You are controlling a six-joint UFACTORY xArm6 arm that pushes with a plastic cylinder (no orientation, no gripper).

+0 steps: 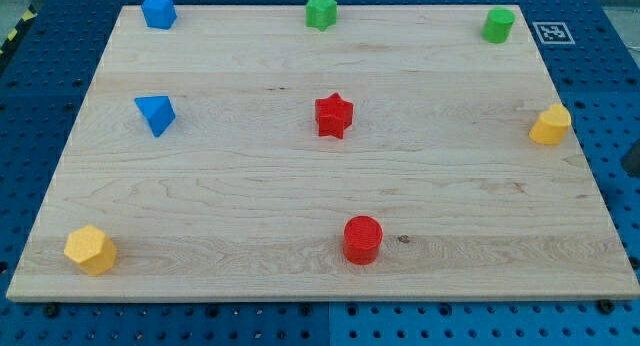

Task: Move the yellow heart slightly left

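Observation:
The yellow heart (550, 125) sits at the board's right edge, about a third of the way down. A dark shape (633, 162) shows at the view's right edge, just right of and below the heart, off the board. It may be my rod, but I cannot make out the tip. Nothing touches the heart.
The wooden board (250, 196) lies on a blue pegboard. On it are a blue block (158, 10), a blue triangle (155, 114), a green star (320, 10), a green cylinder (498, 25), a red star (333, 116), a red cylinder (362, 239) and a yellow hexagon (90, 250).

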